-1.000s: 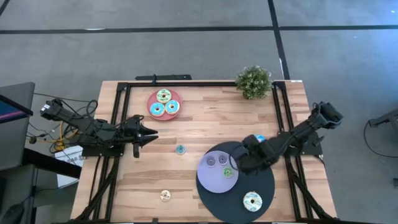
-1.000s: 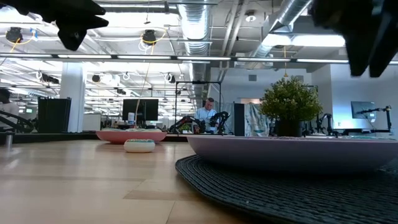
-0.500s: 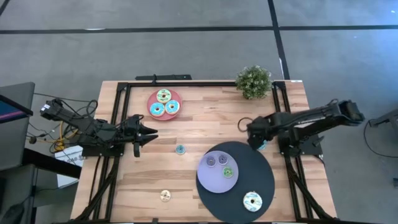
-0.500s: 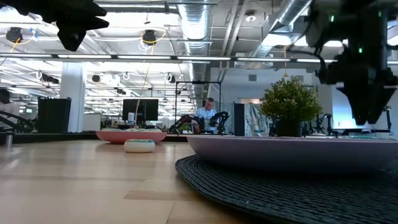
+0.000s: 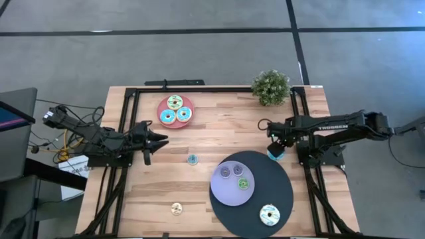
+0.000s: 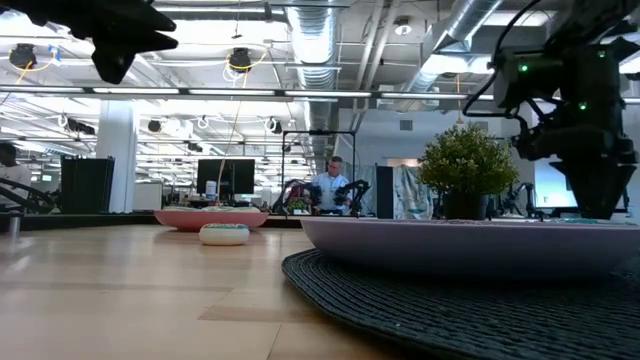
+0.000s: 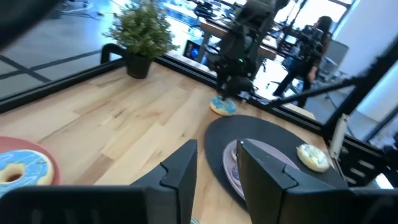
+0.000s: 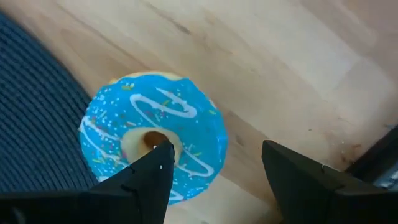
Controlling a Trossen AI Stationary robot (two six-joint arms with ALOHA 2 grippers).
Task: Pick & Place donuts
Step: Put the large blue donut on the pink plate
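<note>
A blue-iced donut [image 8: 155,146] with sprinkles lies flat on the wood beside the far right rim of the dark round mat [image 5: 265,199]. My right gripper [image 8: 216,155] points down over it, open. One finger [image 8: 149,180] stands over the donut's hole, the other [image 8: 298,180] beyond its rim; I see no touch. My left gripper [image 7: 217,171] is held level at the table's left side [image 5: 163,140], open with a narrow gap and nothing in it. A pink plate [image 5: 175,110] bears three donuts. A lavender plate [image 5: 222,189] on the mat bears three tiny ones.
A cream-iced donut [image 5: 269,214] lies on the mat's near part. A tiny teal donut [image 5: 192,159] and a tan one [image 5: 176,209] lie on the bare wood. A potted plant [image 5: 271,86] stands at the far right corner. Black frame rails run along the table's edges.
My right gripper has swung from right of the lavender plate toward the table's far right, off the mat, and has come down over the blue donut, turning as it went. Its fingers have stayed open. The donuts have not moved.
</note>
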